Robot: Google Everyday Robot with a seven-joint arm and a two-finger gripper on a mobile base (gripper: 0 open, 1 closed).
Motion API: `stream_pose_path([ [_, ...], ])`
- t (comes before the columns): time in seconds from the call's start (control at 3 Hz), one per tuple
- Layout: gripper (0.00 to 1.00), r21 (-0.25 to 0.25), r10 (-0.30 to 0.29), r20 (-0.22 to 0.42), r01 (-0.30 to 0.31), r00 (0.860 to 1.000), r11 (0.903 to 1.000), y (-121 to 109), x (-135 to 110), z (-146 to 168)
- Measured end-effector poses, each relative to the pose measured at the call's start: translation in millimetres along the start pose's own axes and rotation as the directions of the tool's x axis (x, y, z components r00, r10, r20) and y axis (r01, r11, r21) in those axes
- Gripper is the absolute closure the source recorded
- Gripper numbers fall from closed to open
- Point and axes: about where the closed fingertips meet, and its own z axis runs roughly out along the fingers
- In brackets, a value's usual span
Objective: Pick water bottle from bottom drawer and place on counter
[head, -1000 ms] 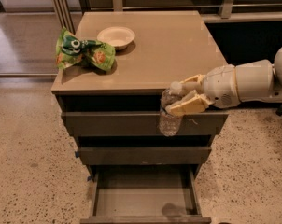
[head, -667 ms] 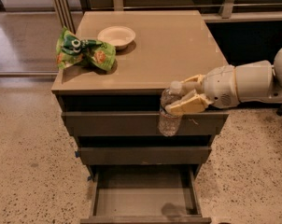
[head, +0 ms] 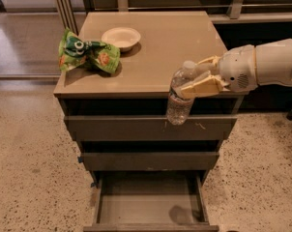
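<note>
Gripper (head: 190,77) at centre right clasps the upright water bottle (head: 179,105) near its neck, and we judge its base, hanging below the front edge of the counter (head: 175,37), must rise before moving up-frame onto it.

The smooth cream plastic gripper (head: 191,75) at the front edge of the counter (head: 184,37) clamps a clear, ribbed plastic water bottle (head: 179,108). The counter looks smooth and faintly glossy.

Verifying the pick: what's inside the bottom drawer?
Only bare tray shows in the bottom drawer, rear hidden under the middle drawer. The gripper holds the water bottle by the counter.
</note>
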Motion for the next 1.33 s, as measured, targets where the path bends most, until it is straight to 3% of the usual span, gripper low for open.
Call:
stream_pose_path([
  [0.33, 1.00, 0.034, 0.073, 0.014, -0.073, 0.997, 0.9967, -20.0, -7.5, -6.6],
  [0.67, 1.00, 0.059, 0.148, 0.019, -0.149, 0.989, 0.9871, -51.6, -18.7, -15.0],
  [1.0, 1.00, 0.065, 0.200, 0.014, -0.200, 0.980, 0.9776, -84.9, -22.5, -17.3],
  [1.33, 1.00, 0.065, 0.215, -0.007, -0.214, 0.977, 0.9746, -119.2, -28.6, -19.0],
])
